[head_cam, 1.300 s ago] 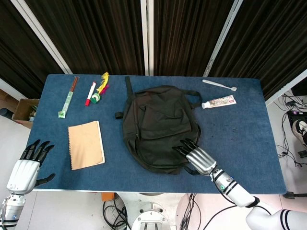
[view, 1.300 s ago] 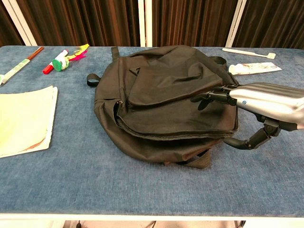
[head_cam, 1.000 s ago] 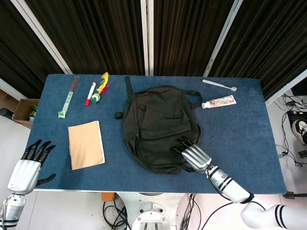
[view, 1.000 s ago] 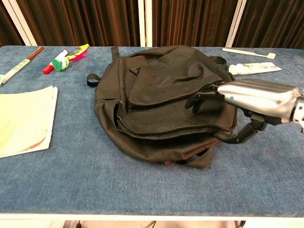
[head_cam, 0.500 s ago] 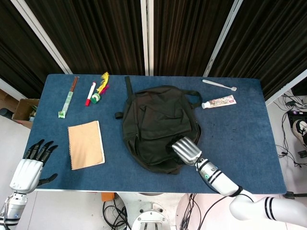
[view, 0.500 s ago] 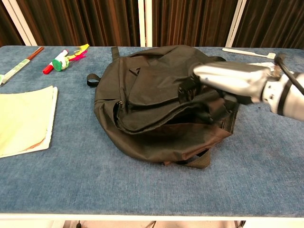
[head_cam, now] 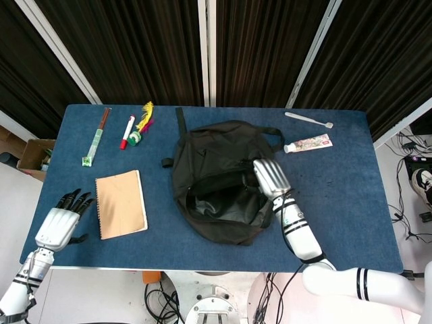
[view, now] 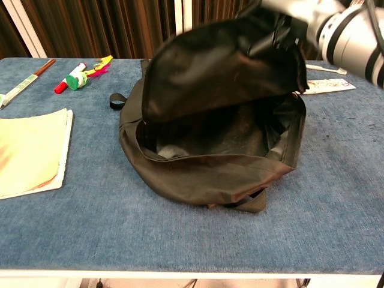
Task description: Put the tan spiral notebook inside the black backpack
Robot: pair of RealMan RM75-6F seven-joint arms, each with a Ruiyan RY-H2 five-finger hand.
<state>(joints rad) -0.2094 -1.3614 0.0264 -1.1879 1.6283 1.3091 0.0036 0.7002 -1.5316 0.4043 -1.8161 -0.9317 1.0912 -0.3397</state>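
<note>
The black backpack [head_cam: 202, 152] [view: 210, 171] lies in the middle of the blue table. My right hand [head_cam: 269, 177] [view: 288, 15] grips its upper flap and holds it lifted, so the main compartment gapes toward me. The tan spiral notebook [head_cam: 121, 204] [view: 27, 153] lies flat on the table left of the backpack. My left hand [head_cam: 62, 221] hovers open near the table's front left corner, just left of the notebook, and shows only in the head view.
A red marker [head_cam: 127, 132], a green-wrapped stick [head_cam: 95, 142] and a yellow-pink feathered toy [head_cam: 144, 116] lie at the back left. A toothpaste tube [head_cam: 308, 144] and a toothbrush [head_cam: 308, 120] lie at the back right. A cardboard box [head_cam: 34, 154] sits off the left edge.
My right hand took hold of the backpack's flap and raised it up and back, opening the compartment. My left hand moved down and slightly right toward the notebook.
</note>
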